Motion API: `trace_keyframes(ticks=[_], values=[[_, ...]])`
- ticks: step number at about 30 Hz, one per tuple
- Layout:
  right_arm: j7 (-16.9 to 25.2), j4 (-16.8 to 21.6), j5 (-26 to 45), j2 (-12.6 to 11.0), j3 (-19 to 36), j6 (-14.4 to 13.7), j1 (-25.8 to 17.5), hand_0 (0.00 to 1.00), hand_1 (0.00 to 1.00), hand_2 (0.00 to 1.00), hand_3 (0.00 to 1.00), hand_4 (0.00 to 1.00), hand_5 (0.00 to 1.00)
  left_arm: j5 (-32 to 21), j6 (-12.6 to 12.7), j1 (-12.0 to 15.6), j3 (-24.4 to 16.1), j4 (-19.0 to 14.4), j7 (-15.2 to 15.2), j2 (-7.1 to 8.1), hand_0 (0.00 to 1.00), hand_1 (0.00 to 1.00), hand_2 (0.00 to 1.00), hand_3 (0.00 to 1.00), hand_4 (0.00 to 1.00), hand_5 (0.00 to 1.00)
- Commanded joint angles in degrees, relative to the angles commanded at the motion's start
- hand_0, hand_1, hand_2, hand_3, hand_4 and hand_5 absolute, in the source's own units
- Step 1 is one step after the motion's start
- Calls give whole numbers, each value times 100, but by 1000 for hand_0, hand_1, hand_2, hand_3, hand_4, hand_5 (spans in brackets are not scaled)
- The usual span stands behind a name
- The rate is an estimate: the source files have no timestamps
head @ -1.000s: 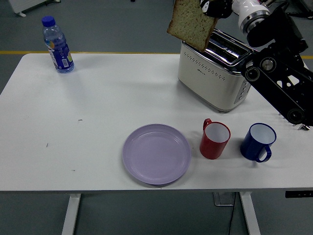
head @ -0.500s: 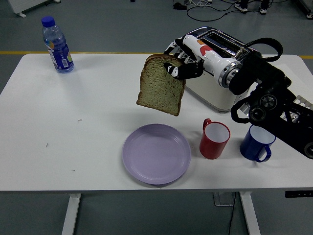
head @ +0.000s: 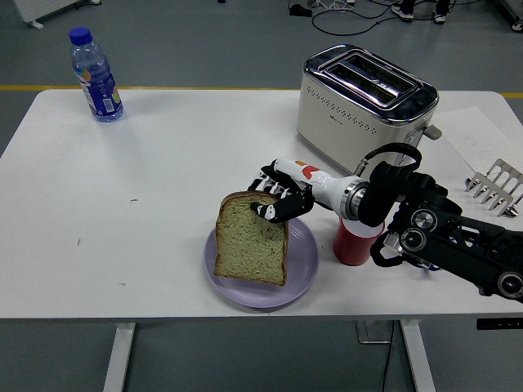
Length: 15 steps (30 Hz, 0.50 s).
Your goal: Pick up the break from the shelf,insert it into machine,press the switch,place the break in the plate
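I see the right hand (head: 274, 196) pinching the top edge of the bread slice (head: 252, 249), which hangs over the purple plate (head: 304, 263) at the counter's (head: 163, 204) near side. At 3 o'clock of the plate the red mug (head: 353, 245) sits under my forearm. The toaster (head: 364, 106) stands at 1 o'clock, the water bottle (head: 96, 75) at 10 o'clock, a rack (head: 494, 186) far right
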Motion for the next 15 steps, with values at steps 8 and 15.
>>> trace_keyframes(ticks=[8, 15], values=[[136, -423, 29, 273, -13, -66, -106, 240, 313, 394, 500, 484, 2, -14, 5, -15, 49, 0, 3, -2, 647, 630, 693, 789, 601, 998], [279, -734, 46, 353, -4, -66, -133, 333, 392, 467, 536, 453, 2, 43, 18, -6, 0, 0, 15, -10, 648, 630, 694, 788, 598, 998]])
